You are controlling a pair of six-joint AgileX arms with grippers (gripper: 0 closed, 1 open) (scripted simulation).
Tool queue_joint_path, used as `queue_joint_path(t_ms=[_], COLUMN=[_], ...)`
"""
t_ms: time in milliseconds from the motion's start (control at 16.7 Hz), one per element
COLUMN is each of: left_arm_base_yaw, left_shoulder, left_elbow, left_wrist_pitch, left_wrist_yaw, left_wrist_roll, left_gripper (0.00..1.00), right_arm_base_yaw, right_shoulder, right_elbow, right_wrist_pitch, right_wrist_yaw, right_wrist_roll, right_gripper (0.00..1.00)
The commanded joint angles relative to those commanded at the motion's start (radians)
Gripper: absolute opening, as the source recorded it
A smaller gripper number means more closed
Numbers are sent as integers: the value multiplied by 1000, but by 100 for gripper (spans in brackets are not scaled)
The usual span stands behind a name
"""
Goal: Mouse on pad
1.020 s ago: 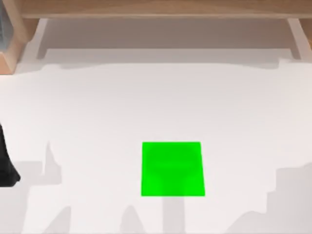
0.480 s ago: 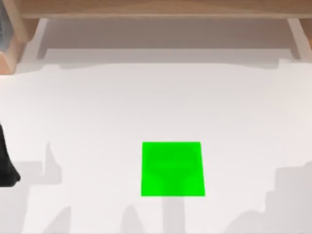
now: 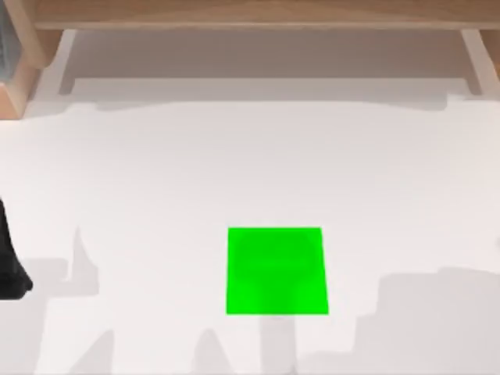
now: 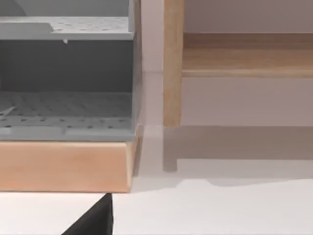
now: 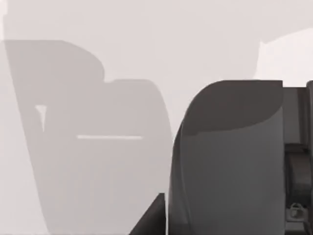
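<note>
We see the pad (image 3: 277, 270) lying flat on the white table (image 3: 156, 172), its edges running square to the table's edges and its green face bare. The mouse (image 5: 230, 161) is not on the pad. It shows close up in the right wrist view as a dark grey, smooth body. Its rounded end points away from the camera and its long axis runs along the camera's line of sight. We cannot tell how that axis lies against the pad, nor how far the mouse is from it. A black tip of the right gripper (image 5: 296, 161) shows beside the mouse on one side. We cannot tell whether this gripper is holding the mouse or standing wide.

The left arm (image 3: 9, 269) is parked well to the left of the pad, at the table's edge. A black tip of the left gripper (image 4: 95, 220) shows in its wrist view, and we cannot tell its state either.

The table is plain white. A broad soft shadow (image 3: 437, 320) lies just right of the pad, and thinner ones lie to its left. Beyond the pad, along the far side, stands a light wooden shelf (image 3: 258, 16) on posts. Far to the pad's left a grey perforated rack (image 4: 66, 110) sits on a wooden base (image 4: 63, 166).
</note>
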Motion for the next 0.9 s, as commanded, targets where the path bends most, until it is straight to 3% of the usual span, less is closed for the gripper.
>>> queue_joint_path(t_ms=[540,720,900], left_arm_base_yaw=[0,0,0], left_shoulder=[0,0,0], left_elbow=[0,0,0], left_wrist_pitch=[0,0,0], left_wrist_yaw=[0,0,0], left_wrist_roll=[0,0,0], left_gripper=[100,100,100], right_arm_base_yaw=[37,169,394], right_shoulder=[-5,102,261], right_elbow=[75,197,363], right_wrist_pitch=[-57,-68,-92], right_wrist_yaw=[4,15,23], right_wrist_roll=[36,160,347], right_gripper=[0,0,0])
